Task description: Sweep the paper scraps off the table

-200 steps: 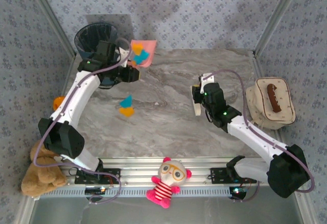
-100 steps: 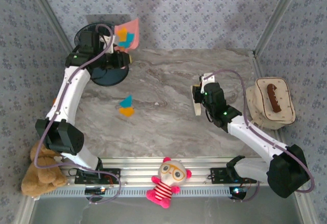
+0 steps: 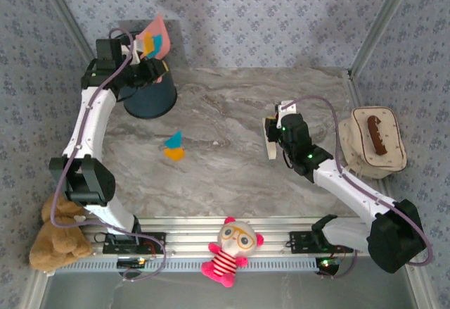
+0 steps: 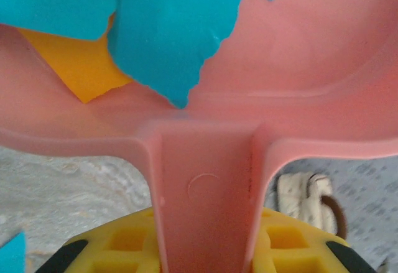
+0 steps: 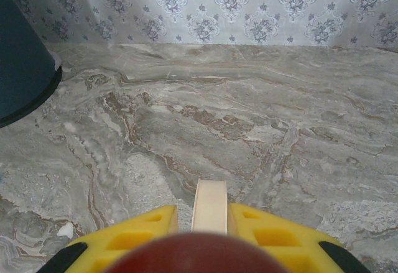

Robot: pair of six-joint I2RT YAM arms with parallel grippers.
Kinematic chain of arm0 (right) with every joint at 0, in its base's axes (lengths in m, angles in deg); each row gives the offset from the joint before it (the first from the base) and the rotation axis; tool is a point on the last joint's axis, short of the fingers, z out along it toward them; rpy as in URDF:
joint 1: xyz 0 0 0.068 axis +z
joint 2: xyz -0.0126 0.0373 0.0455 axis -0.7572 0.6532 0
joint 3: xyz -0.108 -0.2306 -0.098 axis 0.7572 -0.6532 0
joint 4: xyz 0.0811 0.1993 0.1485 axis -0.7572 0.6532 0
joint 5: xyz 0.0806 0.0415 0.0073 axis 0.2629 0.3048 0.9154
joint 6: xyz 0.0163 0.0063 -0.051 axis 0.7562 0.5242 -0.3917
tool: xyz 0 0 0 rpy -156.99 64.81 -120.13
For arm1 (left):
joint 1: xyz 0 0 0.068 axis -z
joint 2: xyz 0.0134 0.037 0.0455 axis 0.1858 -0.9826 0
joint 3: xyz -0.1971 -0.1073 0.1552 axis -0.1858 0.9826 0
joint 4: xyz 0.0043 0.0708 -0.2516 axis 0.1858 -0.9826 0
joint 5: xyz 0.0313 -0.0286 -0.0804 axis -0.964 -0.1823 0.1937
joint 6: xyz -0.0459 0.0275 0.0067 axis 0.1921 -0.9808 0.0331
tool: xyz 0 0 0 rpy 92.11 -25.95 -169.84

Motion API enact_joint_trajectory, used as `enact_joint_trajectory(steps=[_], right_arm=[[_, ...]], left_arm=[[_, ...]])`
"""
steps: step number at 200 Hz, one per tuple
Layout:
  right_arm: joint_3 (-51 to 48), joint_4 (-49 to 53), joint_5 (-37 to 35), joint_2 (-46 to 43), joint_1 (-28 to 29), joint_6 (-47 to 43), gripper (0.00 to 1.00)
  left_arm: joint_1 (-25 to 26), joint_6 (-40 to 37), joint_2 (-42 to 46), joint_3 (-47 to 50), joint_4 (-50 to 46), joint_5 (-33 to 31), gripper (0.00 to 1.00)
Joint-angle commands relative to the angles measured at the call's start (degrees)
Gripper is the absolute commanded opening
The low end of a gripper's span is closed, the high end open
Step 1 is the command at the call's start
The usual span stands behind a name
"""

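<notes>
**Inspector:** As you stand now, begin at the left. What does the left gripper (image 3: 143,68) hold?

**Arms:** My left fingers (image 4: 124,239) are pinched on the handle of the pink dustpan (image 3: 152,39), which runs straight down between them. The pan is raised and tipped steeply at the far-left corner, right by the dark bin (image 3: 149,99). My own forearm covers the bin's mouth, so I cannot tell whether the pan's lip is over it. A brown teddy bear (image 3: 53,237) sits outside the near-left corner.

**Inspector:** Location of the paper scraps?

**Arms:** Several paper scraps (image 4: 165,30), cyan and orange, lie in the dustpan against its back wall. Two more lie on the table (image 3: 225,182): one cyan scrap (image 3: 174,140) touching one orange scrap (image 3: 174,154). They are left of centre, well apart from both grippers.

**Inspector:** Centre and right?

**Arms:** A plush doll (image 3: 228,249) in a pink striped top lies on the near rail. My right gripper (image 3: 271,140) is well above the table, right of centre. Its fingers (image 5: 140,232) are pressed onto a thin cream tool (image 5: 210,203) standing between them. What kind of tool it is, I cannot tell. Far right, a cream bag has a brown handle.
</notes>
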Motion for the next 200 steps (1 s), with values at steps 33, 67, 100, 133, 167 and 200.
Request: enact_joint_trajectory(steps=[33, 67, 100, 133, 167, 200], right_arm=[[0.15, -0.52, 0.06, 0.33, -0.18, 1.50, 0.00], [0.18, -0.47, 0.19, 0.69, -0.17, 1.59, 0.00], [-0.11, -0.56, 0.14, 0.86, -0.15, 1.94, 0.00], [-0.07, -0.56, 0.37, 1.13, -0.20, 2.02, 0.00], [-0.31, -0.70, 0.43, 1.47, -0.18, 2.21, 0.00], [-0.39, -0.82, 0.61, 1.66, -0.14, 2.37, 0.00]], left_arm=[[-2.75, 18.72, -0.80, 4.02, 19.38, 8.59, 0.00], [-3.73, 26.32, -2.11, 5.70, 26.38, 10.49, 0.00], [-3.91, 31.80, -3.13, 6.48, 31.80, 11.60, 0.00], [-4.00, 37.46, -3.83, 7.61, 37.38, 12.17, 0.00], [-3.99, 45.44, -4.76, 9.30, 46.06, 12.48, 0.00], [-4.02, 50.08, -5.59, 9.54, 49.99, 12.22, 0.00]])
